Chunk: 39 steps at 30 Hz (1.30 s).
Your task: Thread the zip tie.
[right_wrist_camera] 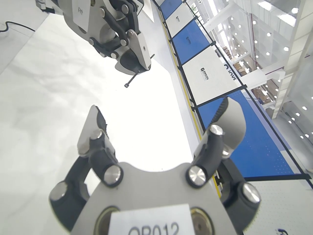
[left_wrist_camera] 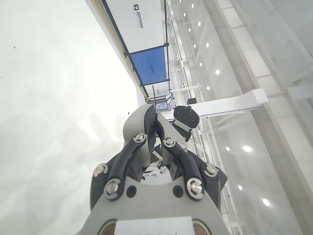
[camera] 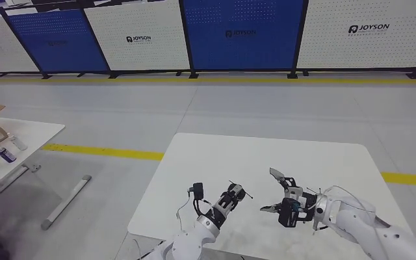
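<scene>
Zip tie (right_wrist_camera: 132,79) sits clamped in left tool (camera: 237,192).

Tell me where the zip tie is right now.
In the top view, the zip tie is pinched in the left gripper over the white table, across from the open right gripper.

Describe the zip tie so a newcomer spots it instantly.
Over the white table, find the left gripper, jaws shut. The zip tie is the thin black strip pinched there, poking out both sides. The right gripper beside it is open and empty.
</scene>
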Each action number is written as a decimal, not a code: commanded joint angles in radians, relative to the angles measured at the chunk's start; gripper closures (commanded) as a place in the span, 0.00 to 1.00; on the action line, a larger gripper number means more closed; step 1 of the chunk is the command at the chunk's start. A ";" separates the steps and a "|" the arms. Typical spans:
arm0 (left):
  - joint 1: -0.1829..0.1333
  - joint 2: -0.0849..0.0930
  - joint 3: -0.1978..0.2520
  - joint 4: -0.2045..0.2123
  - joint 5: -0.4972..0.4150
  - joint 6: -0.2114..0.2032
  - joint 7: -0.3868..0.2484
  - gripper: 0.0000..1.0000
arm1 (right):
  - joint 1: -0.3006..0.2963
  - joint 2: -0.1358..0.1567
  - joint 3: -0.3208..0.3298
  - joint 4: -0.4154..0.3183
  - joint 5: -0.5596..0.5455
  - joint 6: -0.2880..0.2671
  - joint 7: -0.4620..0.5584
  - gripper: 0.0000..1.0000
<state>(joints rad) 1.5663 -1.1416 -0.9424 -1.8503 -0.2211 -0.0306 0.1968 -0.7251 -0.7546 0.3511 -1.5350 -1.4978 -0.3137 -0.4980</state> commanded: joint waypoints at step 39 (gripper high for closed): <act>0.038 -0.006 -0.072 -0.140 -0.014 -0.065 0.066 1.00 | -0.111 0.068 0.063 0.113 0.361 -0.026 -0.242 0.00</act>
<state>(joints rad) 1.6038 -1.1480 -1.0146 -1.9905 -0.2346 -0.0957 0.2624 -0.8371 -0.6858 0.4140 -1.4216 -1.1354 -0.3400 -0.7425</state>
